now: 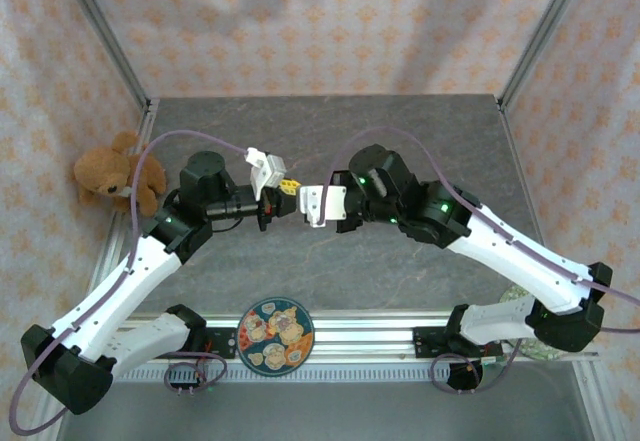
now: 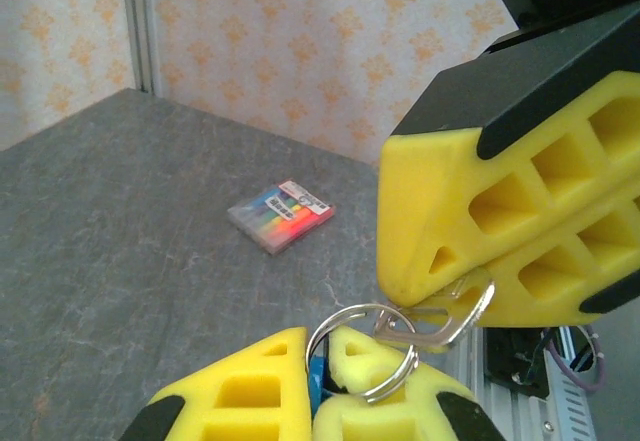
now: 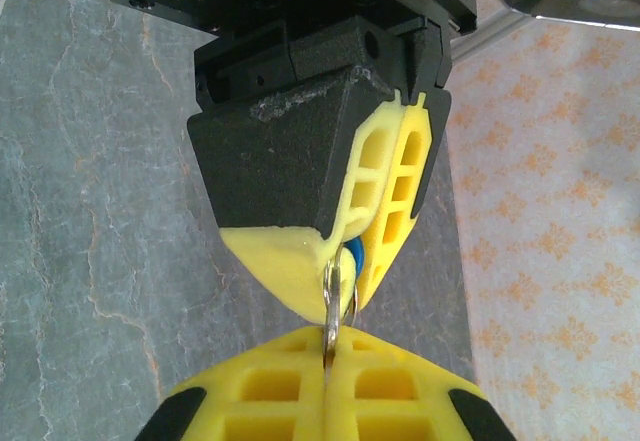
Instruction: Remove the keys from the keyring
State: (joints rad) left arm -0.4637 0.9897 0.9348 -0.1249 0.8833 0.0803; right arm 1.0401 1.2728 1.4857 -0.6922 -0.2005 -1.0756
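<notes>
My two grippers meet fingertip to fingertip above the middle of the table. The left gripper [image 1: 272, 197] [image 2: 318, 349] is shut on the keyring: its blue tag [image 2: 318, 381] [image 3: 352, 256] sits between the yellow pads and the thin metal ring [image 2: 362, 353] [image 3: 338, 286] stands out from them. A small silvery key [image 2: 452, 323] [image 3: 329, 339] hangs on that ring. The right gripper [image 1: 306, 204] [image 3: 329, 353] is shut on the key, whose blade is hidden between the pads [image 2: 470, 201].
A small rainbow-coloured pack [image 2: 280, 216] lies on the grey table [image 1: 330, 121] beyond the grippers. A teddy bear [image 1: 110, 173] sits at the left wall. A patterned plate [image 1: 276, 334] rests on the near rail between the arm bases.
</notes>
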